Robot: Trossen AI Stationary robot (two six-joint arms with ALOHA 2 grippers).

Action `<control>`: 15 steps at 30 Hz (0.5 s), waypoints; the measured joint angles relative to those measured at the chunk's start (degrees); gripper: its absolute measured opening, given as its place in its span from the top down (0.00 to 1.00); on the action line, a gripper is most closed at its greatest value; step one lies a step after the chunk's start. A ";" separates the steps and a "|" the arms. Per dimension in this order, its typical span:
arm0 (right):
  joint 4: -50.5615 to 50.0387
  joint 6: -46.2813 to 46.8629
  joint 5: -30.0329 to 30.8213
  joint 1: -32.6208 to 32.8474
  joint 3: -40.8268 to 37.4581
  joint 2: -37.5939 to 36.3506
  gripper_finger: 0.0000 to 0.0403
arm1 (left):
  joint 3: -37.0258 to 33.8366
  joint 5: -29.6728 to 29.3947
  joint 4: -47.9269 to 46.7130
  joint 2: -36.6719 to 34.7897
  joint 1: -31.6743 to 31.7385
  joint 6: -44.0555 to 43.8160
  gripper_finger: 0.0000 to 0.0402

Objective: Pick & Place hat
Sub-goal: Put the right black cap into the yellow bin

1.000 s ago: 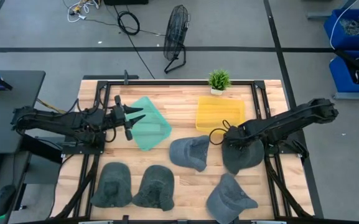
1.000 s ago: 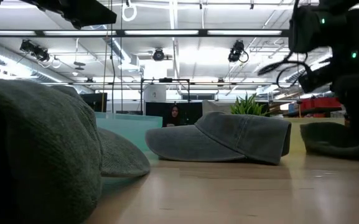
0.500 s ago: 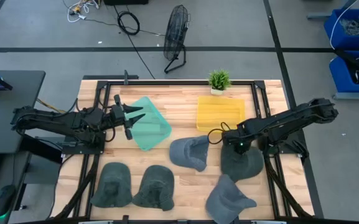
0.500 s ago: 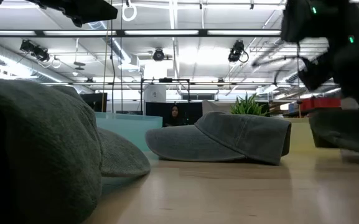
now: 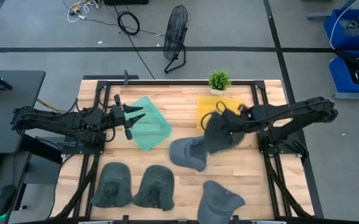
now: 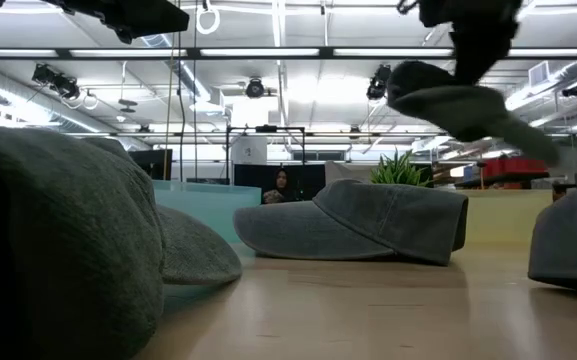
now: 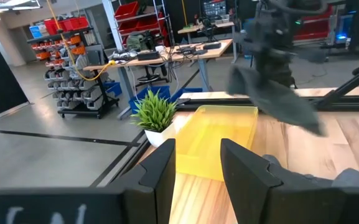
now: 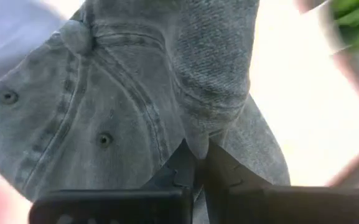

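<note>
above the middle of the wooden table (image 5: 185,180), the right gripper (image 5: 237,119) holds a grey cap (image 5: 219,132) clear of the surface, its fingers pinched tight on a fold of the fabric. the cap is faded grey denim with stitched panels, small eyelets and a button at the crown (image 8: 73,36), and it hangs limp, drooping to one side in the low view (image 6: 468,105). it hovers at the near edge of the yellow tray (image 5: 215,107), partly above another grey cap (image 5: 188,153) that lies flat on the wood. a small potted plant (image 5: 218,79) stands just behind the tray. three more grey hats rest along the front edge: two rounded ones (image 5: 112,183) (image 5: 155,186) side by side on the left and a cap (image 5: 219,200) at the front right. the left gripper (image 5: 129,120) waits over the green tray (image 5: 149,122) on the left side, its fingers (image 7: 160,177) spread apart and holding nothing.
</note>
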 joint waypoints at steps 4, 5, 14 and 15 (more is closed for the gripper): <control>0.07 -1.66 12.67 -3.75 -0.34 -0.04 0.97 | 0.00 0.01 0.00 0.00 -0.01 -0.13 0.68; 0.22 -1.78 15.30 -5.05 -0.88 -0.04 0.97 | 0.00 0.01 0.00 0.00 0.00 -0.13 0.68; 8.27 -2.75 15.50 -16.37 -11.06 -0.02 0.97 | -0.02 0.02 -0.02 0.00 -0.01 -0.12 0.68; 10.13 -3.54 14.00 -17.07 -12.46 -0.02 0.97 | -0.02 0.02 -0.02 0.00 0.00 -0.11 0.68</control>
